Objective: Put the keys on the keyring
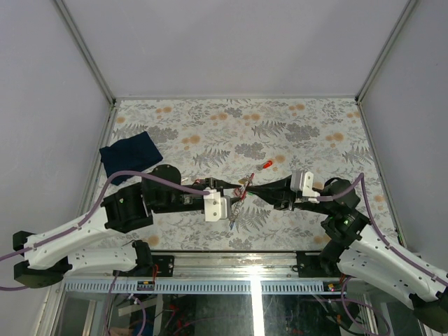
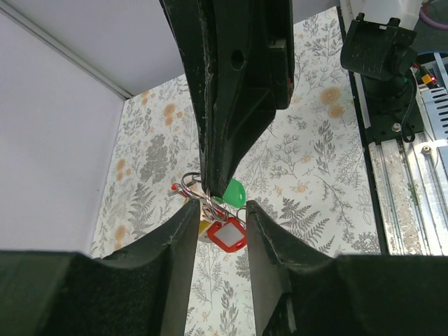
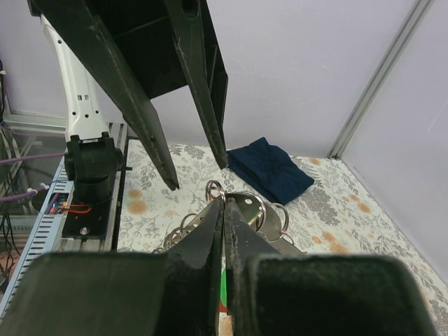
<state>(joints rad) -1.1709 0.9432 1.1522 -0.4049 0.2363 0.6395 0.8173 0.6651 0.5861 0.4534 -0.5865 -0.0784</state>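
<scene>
Plainly, the bunch is a light, fiddly thing. The keyring (image 2: 190,186) is thin, stiff wire, slick and probably springy at its split. The keys (image 2: 228,235) on it dangle loose beneath by their red, green and yellow tags, free to swing and twist. It hangs in the air above the middle of the table (image 1: 308,133), between the two arms.

The right claw (image 3: 223,204) has its fingers pressed together on the wire of the ring, pinching it at the very tips. A hold that narrow will likely let the ring pivot. I judge the ring itself, close by the split, to be the place to take hold, not the tags, which would only turn. The left claw (image 2: 222,207) stands spread, a finger on either side of the hanging tags, gripping nothing that I can see.

From the bunch, a small red thing, probably another red-tagged key (image 1: 266,165), lies on the table at about one o'clock, near but apart. A dark blue cloth (image 1: 129,155) sits crumpled at ten o'clock, well apart, towards the left wall.

What stands in the way is chiefly the claws themselves. Their tips crowd the same small ring, and the dangling keys hide the split from the left wrist view.
</scene>
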